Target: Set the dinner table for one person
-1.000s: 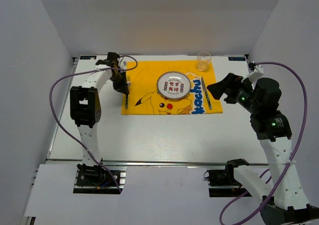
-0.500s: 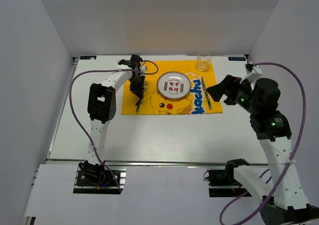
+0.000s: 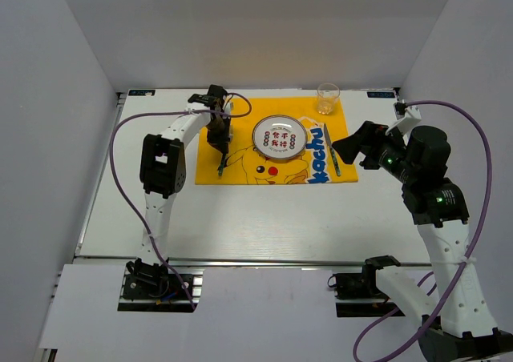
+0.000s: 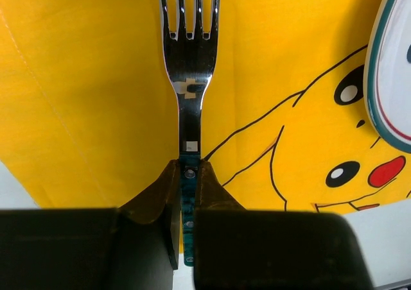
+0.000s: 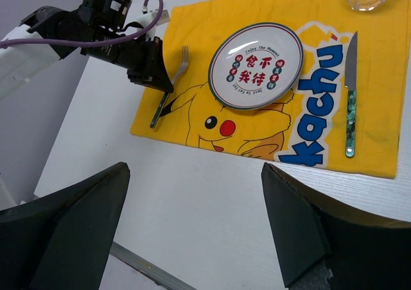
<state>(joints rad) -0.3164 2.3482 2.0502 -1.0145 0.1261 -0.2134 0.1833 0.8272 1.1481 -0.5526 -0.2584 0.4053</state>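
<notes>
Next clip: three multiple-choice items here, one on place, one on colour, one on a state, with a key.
1. The knife lies: A) right of the plate, on the placemat; B) left of it; C) on it.
2. Placemat's main colour: A) blue; B) yellow; C) white.
3. The left gripper and the fork: A) apart; B) open around it; C) shut on its handle.
Key: A, knife beside the plate's right rim; B, yellow cloth throughout; C, fingers pinch the handle.
</notes>
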